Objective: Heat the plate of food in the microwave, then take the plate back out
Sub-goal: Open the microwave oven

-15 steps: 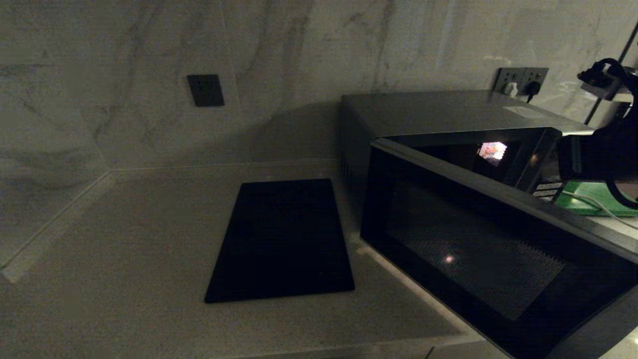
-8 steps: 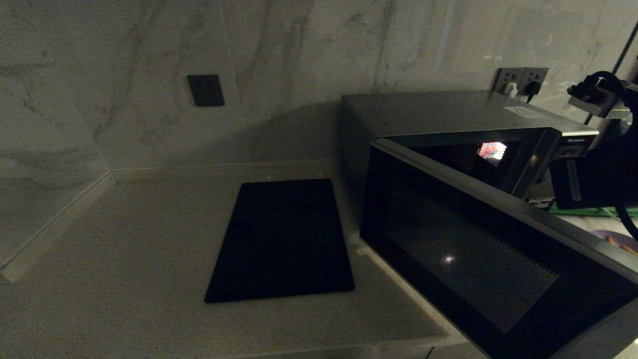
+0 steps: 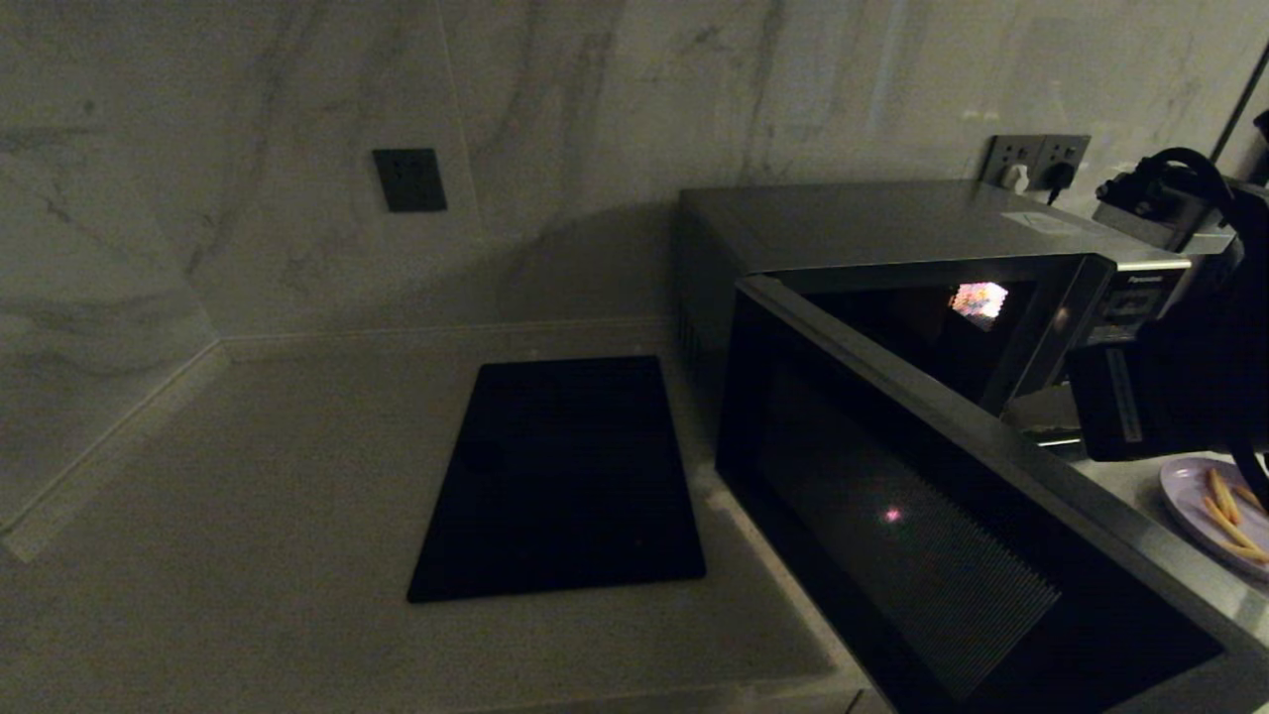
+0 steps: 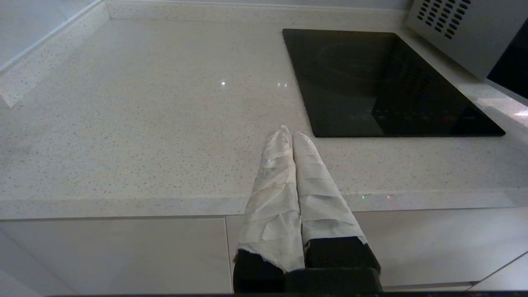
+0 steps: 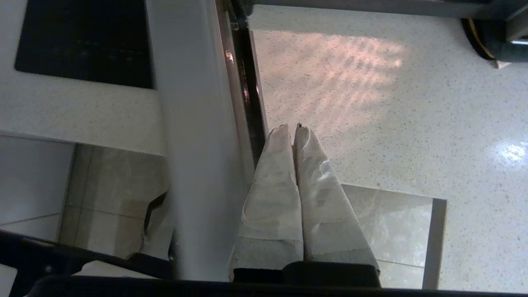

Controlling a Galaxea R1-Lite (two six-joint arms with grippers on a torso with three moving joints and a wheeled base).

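Note:
The silver-grey microwave (image 3: 872, 223) stands at the right of the counter, its dark glass door (image 3: 892, 496) swung far out toward me. The lavender plate of food (image 3: 1214, 511), with orange-yellow sticks on it, lies on the counter at the far right, behind the open door. My right arm (image 3: 1170, 397) hangs over the door's free end, its fingers partly visible in the head view. In the right wrist view my right gripper (image 5: 291, 127) is shut and empty, right beside the door's edge (image 5: 194, 123). My left gripper (image 4: 288, 132) is shut and empty over the counter's front edge.
A flat black cooktop (image 3: 565, 476) lies in the counter left of the microwave, also in the left wrist view as the cooktop (image 4: 383, 82). Marble wall behind carries a dark socket plate (image 3: 408, 178) and plugged sockets (image 3: 1036, 159). Pale speckled counter (image 4: 144, 115) spreads to the left.
The microwave door has swung wider open toward me. My right arm has moved leftward with it. The plate now shows at the far right; the green board no longer does.

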